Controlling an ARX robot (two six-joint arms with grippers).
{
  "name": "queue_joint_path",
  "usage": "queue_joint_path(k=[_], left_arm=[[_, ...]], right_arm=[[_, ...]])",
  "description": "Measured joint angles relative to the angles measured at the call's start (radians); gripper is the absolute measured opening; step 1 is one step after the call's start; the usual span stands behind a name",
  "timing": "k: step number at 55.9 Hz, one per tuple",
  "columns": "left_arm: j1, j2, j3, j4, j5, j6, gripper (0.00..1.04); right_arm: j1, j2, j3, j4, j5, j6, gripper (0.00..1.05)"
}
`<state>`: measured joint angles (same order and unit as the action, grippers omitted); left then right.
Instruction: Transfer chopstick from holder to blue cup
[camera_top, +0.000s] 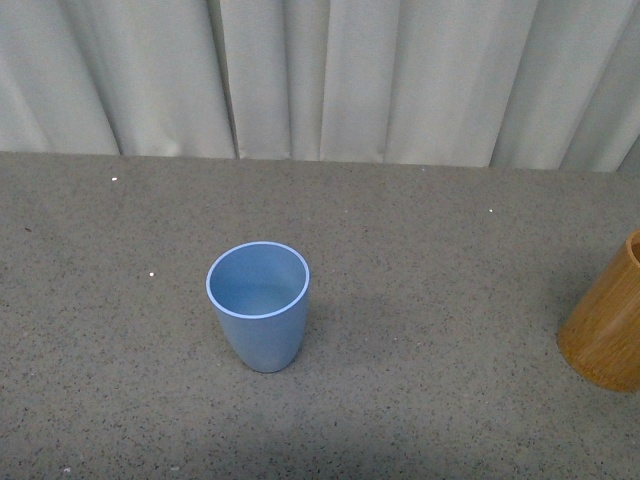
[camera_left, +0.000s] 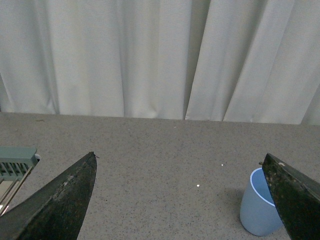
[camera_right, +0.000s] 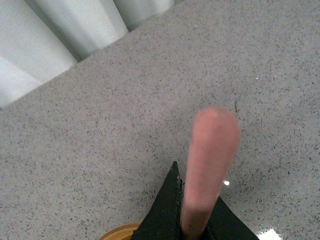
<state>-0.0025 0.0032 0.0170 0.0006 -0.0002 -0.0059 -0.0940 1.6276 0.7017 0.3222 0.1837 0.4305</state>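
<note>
The light blue cup (camera_top: 258, 305) stands upright and empty in the middle of the grey table. The orange-brown holder (camera_top: 607, 322) stands at the right edge of the front view, partly cut off. Neither arm shows in the front view. My left gripper (camera_left: 180, 200) is open and empty, its dark fingers (camera_left: 60, 205) wide apart; the blue cup (camera_left: 257, 207) stands by its other finger, partly hidden behind it. My right gripper (camera_right: 192, 212) is shut on a salmon-pink chopstick (camera_right: 207, 165), which points toward the camera and is blurred. The holder's rim (camera_right: 117, 233) shows just below the jaws.
White curtains (camera_top: 320, 75) hang along the table's far edge. A pale grey-green object (camera_left: 15, 165) lies at the edge of the left wrist view. Small white specks (camera_top: 150, 275) dot the table.
</note>
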Motion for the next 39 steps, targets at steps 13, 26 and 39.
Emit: queue_joint_path(k=[13, 26, 39], left_arm=[[0.000, 0.000, 0.000, 0.000, 0.000, 0.000, 0.98], [0.000, 0.000, 0.000, 0.000, 0.000, 0.000, 0.98], [0.000, 0.000, 0.000, 0.000, 0.000, 0.000, 0.98]], right_arm=[[-0.053, -0.193, -0.005, -0.058, -0.048, -0.005, 0.02], [-0.039, -0.383, -0.004, -0.091, -0.081, 0.007, 0.02], [0.116, -0.435, -0.026, -0.009, -0.066, 0.075, 0.02]])
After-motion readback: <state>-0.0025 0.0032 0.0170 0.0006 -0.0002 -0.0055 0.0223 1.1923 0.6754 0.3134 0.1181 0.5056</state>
